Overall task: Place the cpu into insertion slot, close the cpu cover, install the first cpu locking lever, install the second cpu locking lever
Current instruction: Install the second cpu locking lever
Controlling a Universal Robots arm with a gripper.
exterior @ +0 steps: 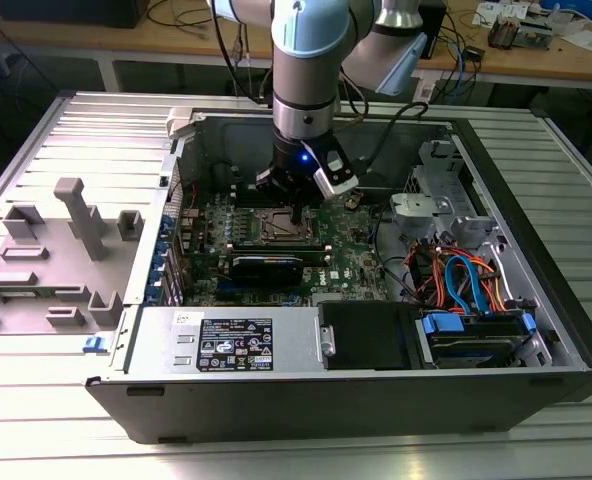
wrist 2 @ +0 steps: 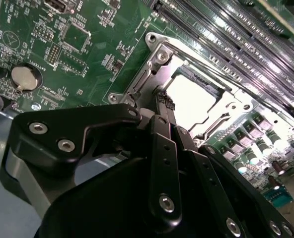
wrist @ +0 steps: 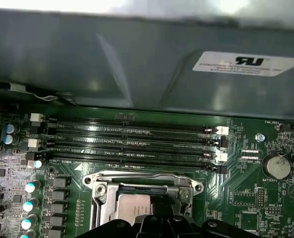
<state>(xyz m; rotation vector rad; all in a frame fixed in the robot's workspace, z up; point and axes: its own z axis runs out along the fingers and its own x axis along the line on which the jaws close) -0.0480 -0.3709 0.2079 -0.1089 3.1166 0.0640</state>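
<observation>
My gripper (exterior: 294, 208) hangs inside the open computer case, right over the insertion slot (exterior: 281, 228) on the green motherboard (exterior: 351, 255). In the second wrist view its black fingers (wrist 2: 163, 124) are pressed together, shut, with the tips at the near edge of the socket's metal frame and nothing visibly held. The cpu (wrist 2: 191, 96) lies flat in the slot, its silver top glaring. The cpu cover (wrist 2: 226, 106) lies down around it as a silvery frame. In the first wrist view the cpu (wrist: 132, 202) and the cover's far bar (wrist: 137, 179) sit just beyond the gripper (wrist: 162, 220).
Long black memory slots (wrist: 132, 144) run beside the socket, with the case wall (wrist: 137, 59) behind them. A coin battery (wrist 2: 25, 77) sits on the board. A black card (exterior: 266, 267), a power supply (exterior: 226, 340) and coloured cables (exterior: 466, 275) crowd the case. Grey fixtures (exterior: 76, 215) stand at the exterior view's left.
</observation>
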